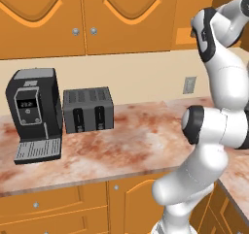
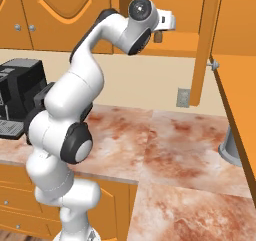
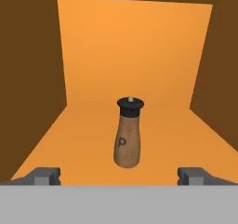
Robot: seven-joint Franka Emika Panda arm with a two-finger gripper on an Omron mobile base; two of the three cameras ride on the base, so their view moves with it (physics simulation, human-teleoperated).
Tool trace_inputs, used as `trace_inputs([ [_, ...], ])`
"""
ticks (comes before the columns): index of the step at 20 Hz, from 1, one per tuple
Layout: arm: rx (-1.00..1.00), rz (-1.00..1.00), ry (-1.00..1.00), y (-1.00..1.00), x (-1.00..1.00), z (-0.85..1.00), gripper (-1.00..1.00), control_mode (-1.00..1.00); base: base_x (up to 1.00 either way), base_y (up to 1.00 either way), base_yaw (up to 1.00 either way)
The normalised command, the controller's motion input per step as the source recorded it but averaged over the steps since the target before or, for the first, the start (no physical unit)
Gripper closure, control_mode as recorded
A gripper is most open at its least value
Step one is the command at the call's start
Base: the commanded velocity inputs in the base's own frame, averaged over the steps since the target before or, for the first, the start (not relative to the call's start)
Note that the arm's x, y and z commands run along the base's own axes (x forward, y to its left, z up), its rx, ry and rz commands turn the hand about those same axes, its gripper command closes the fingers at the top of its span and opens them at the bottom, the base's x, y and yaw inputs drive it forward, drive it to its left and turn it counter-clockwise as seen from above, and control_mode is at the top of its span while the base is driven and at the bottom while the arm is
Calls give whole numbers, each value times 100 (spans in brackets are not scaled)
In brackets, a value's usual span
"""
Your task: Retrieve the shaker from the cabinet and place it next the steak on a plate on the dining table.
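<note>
**Mia:** What is the robot doing right now?

**Ben:** It is reaching into the orange wooden wall cabinet (image 3: 135,46) to get the small brown wooden shaker with a black top (image 3: 127,133). I think this is the first step, the fetching part.

**Mia:** Where is the shaker?

**Ben:** It stands upright on the cabinet's orange shelf, in the middle, away from the back wall and the side walls. It has a letter P on its front.

**Mia:** Does the robot hold it?

**Ben:** No. The two-finger gripper (image 3: 120,175) is spread wide and has nothing in it. One dark fingertip (image 3: 45,175) is off to one side of the shaker and the other is off to the other side. The shaker is a bit farther in than the tips, so nothing touches it.

**Mia:** So what comes next, do you think?

**Ben:** I think the hand must slide deeper into the cabinet until the shaker's body sits between the fingers. Then the fingers must squeeze shut on it, gently, so it does not tip over.

**Mia:** And after that?

**Ben:** Pull it out past the open cabinet door (image 2: 204,45) and carry it to the plate with the steak. That part is all left to do.

**Mia:** What is below the cabinet?

**Ben:** A reddish marbled stone counter (image 1: 131,141), with a black coffee machine (image 1: 34,114) and a dark grey toaster (image 1: 88,109) on it.
</note>
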Motion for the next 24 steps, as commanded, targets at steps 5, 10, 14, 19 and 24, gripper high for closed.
trace_inputs([
  [5,0,0,0,-13,32,0,-100,-100,0,0,0],
  [10,1,1,2,-9,36,0,-100,-100,0,0,0],
  [14,3,4,1,-15,38,-1,-100,-100,0,0,0],
  [19,3,5,1,-3,30,-1,-100,-100,0,0,0],
  [24,3,5,1,0,23,-4,-100,-100,0,0,0],
])
